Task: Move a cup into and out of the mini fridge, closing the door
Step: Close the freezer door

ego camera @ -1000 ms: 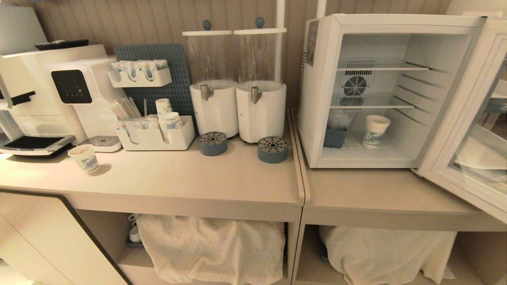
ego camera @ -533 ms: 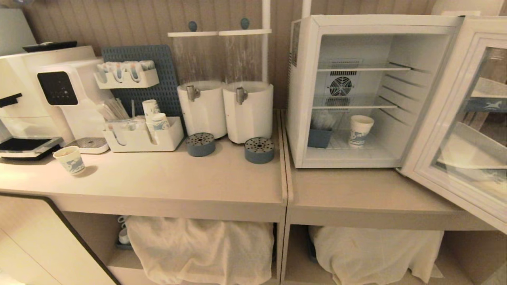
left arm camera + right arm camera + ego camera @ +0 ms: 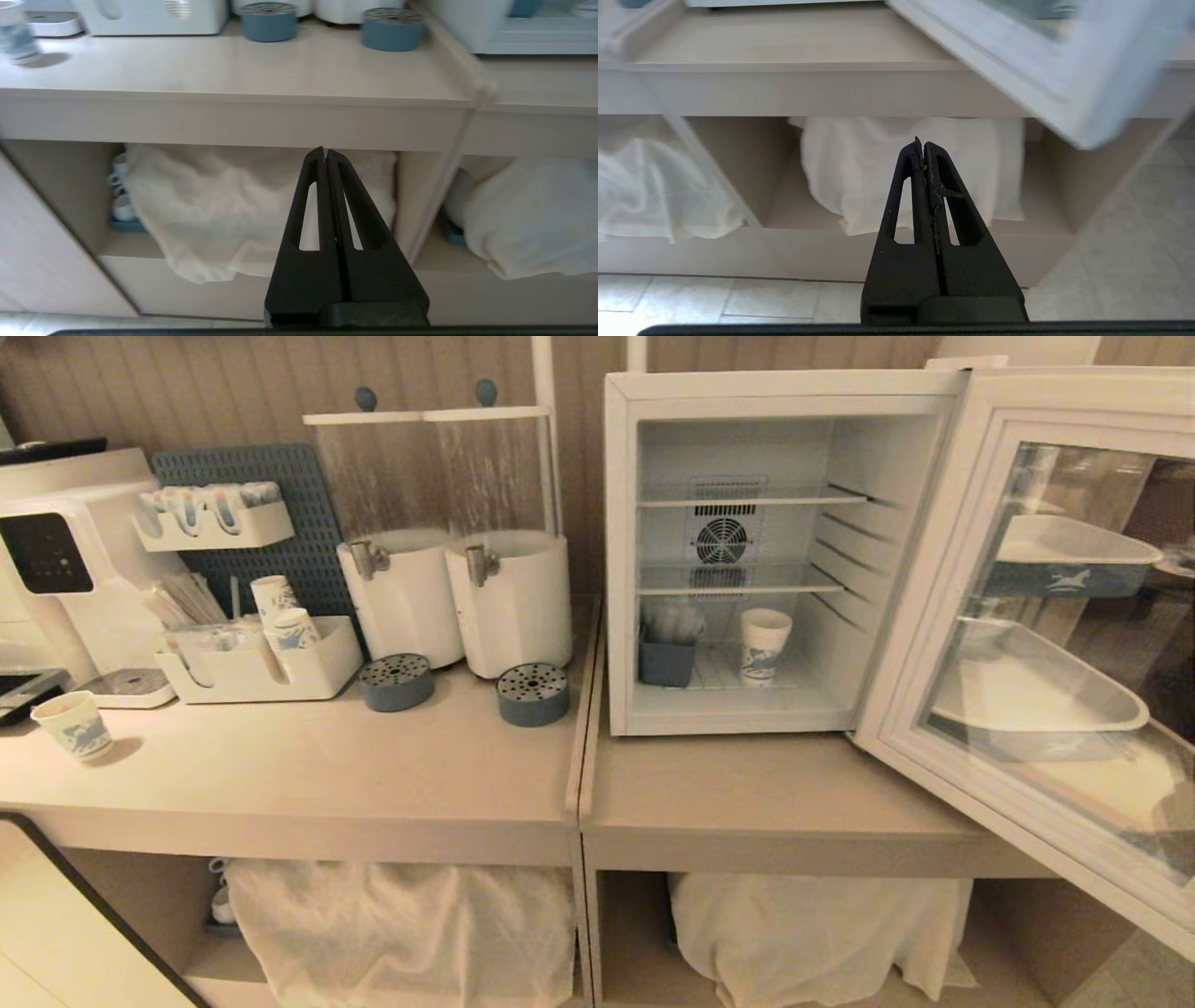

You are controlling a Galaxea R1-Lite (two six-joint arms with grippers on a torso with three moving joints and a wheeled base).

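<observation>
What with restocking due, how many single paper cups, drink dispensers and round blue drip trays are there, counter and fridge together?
Single paper cups: 2, the cup in the mini fridge, a second cup on the counter
Drink dispensers: 2
Blue drip trays: 2
Total: 6

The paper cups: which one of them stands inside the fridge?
The cup on the mini fridge's bottom shelf, beside a blue bin. The brown-inside cup and the stacked cups are on the counter.
</observation>
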